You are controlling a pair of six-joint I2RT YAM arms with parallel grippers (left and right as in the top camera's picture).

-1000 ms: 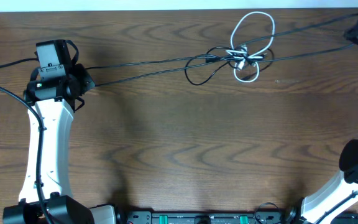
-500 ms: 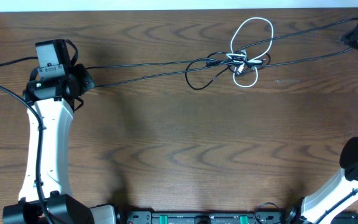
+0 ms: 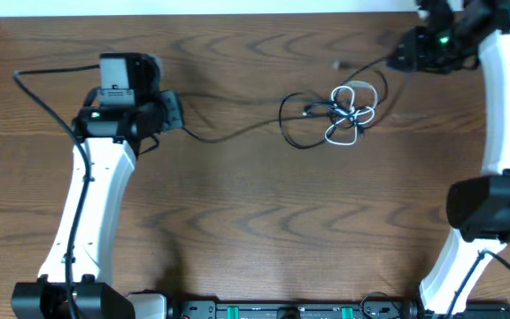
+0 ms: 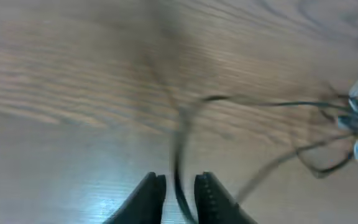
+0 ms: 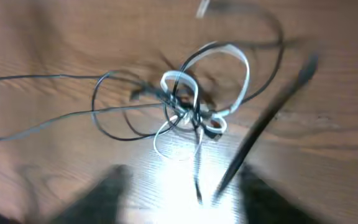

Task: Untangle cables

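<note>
The white cable (image 3: 359, 91) lies looped and knotted with the thin black cable (image 3: 237, 133) right of the table's middle. The black cable runs slack leftward to my left gripper (image 3: 173, 112). In the left wrist view the jaws of that gripper (image 4: 180, 191) stand a little apart, and the black cable (image 4: 260, 104) passes loosely through the gap. My right gripper (image 3: 400, 57) hovers beyond and right of the knot. The blurred right wrist view shows that gripper (image 5: 185, 190) wide open above the white loops (image 5: 235, 56), with a black cable end (image 5: 266, 118) dropping between its fingers.
A small loose plug end (image 3: 336, 64) lies beyond the knot. The left arm's own thick black wire (image 3: 34, 89) arcs over the table's left side. A rail of equipment (image 3: 282, 311) lines the front edge. The table's far edge (image 3: 237, 12) runs close behind both grippers.
Both arms have swung inward toward the knot. The black cable, stretched taut across the table before, now lies slack, and both grippers have opened from shut.
</note>
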